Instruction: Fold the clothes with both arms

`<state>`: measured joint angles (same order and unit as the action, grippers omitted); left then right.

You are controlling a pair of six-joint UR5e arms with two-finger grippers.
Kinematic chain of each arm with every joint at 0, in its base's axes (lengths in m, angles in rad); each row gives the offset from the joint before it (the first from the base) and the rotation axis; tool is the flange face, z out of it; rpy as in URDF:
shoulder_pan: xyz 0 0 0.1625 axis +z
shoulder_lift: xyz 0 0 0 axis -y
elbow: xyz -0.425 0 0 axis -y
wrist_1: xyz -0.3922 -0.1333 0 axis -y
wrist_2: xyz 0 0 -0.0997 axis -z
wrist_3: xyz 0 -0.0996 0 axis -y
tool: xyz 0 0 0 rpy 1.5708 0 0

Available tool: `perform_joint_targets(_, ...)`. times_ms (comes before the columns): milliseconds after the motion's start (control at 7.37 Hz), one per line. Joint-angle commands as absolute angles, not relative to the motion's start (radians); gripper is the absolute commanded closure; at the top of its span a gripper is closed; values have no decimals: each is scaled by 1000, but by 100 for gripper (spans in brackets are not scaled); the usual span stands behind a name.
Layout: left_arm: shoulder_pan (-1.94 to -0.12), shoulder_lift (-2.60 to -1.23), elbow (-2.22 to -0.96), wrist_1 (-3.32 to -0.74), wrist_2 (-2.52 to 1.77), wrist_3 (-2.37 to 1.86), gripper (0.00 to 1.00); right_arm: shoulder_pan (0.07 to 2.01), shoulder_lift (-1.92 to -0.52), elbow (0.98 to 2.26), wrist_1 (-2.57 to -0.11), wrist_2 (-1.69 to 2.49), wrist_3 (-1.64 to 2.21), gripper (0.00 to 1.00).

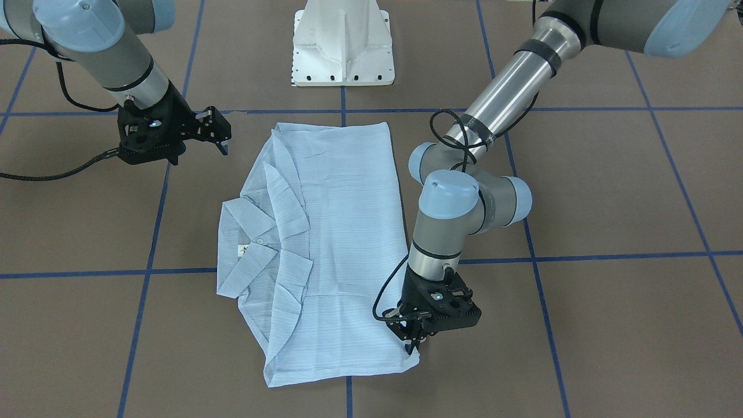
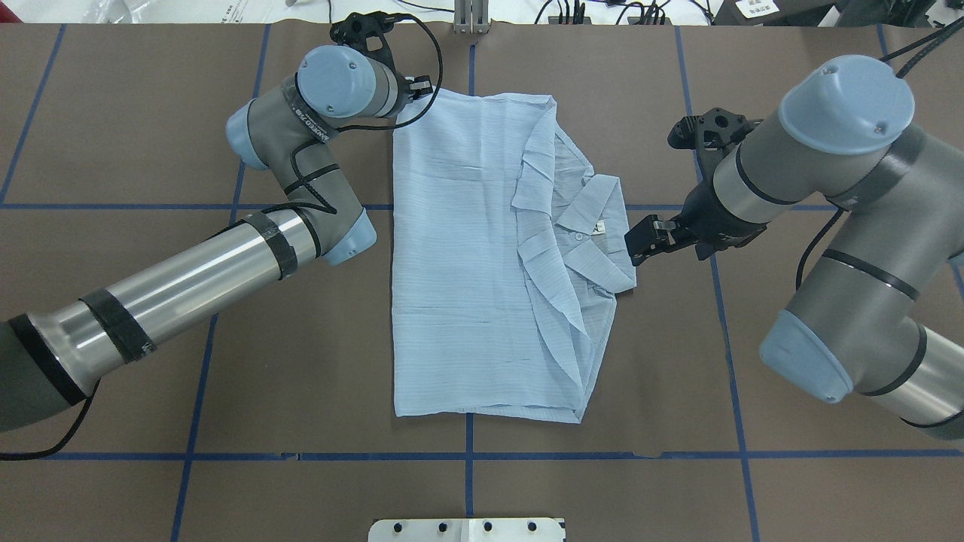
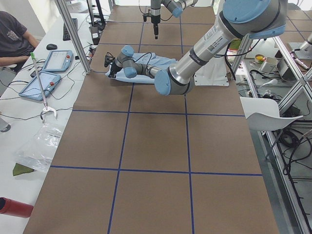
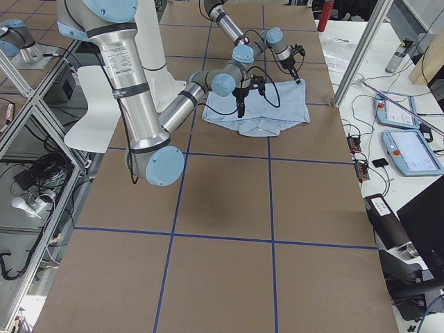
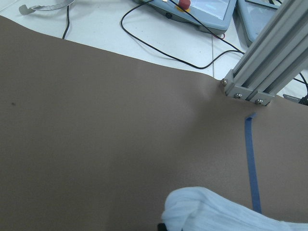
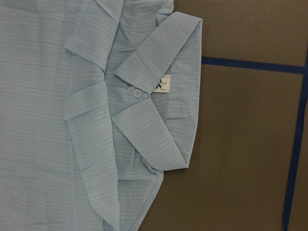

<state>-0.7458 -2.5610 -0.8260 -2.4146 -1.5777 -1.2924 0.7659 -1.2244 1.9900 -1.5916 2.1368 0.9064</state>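
The pale blue striped shirt (image 1: 342,232) lies folded into a flat rectangle on the brown table (image 2: 151,150), with its collar (image 2: 595,226) on my right side. My left gripper (image 1: 413,343) is down at the shirt's far left corner and looks shut on it. The left wrist view shows bunched pale cloth (image 5: 216,211) right at its lower edge. My right gripper (image 2: 637,245) is open and empty, just beside the collar and above the table. The right wrist view looks down on the collar (image 6: 159,96), a white button and the label.
The white pedestal base (image 1: 342,46) stands just behind the shirt. Blue tape lines (image 2: 467,455) cross the table. An aluminium post (image 5: 269,62) stands at the far edge near my left gripper. Tablets (image 3: 58,61) and a seated person (image 3: 14,34) are beyond it.
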Motion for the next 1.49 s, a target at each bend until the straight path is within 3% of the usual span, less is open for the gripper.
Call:
perform_joint_targets(0,-762,-2560,-840,-2414,-1588,-1279,0,744,-1206,1979,-1595,2106,905,0)
perform_joint_targets(271,-793,-2477,-967,-2360,-1714,-1269,0,645,-1177,1977,-1606,1987,905,0)
perform_joint_targets(678,-798,-2210,-1436,-2100,-1782,-1261,0,551,-1116,1912,-1608,1861,907,0)
perform_joint_targets(949,-787,-2140,-1668,-1909,-1810,-1258,0,471,-1051,1814,-1608,1752,907,0)
perform_joint_targets(1356,-784,-2126,-1706,-1885,-1871,-1269,0,388,-1011,1723,-1606,1671,894,0)
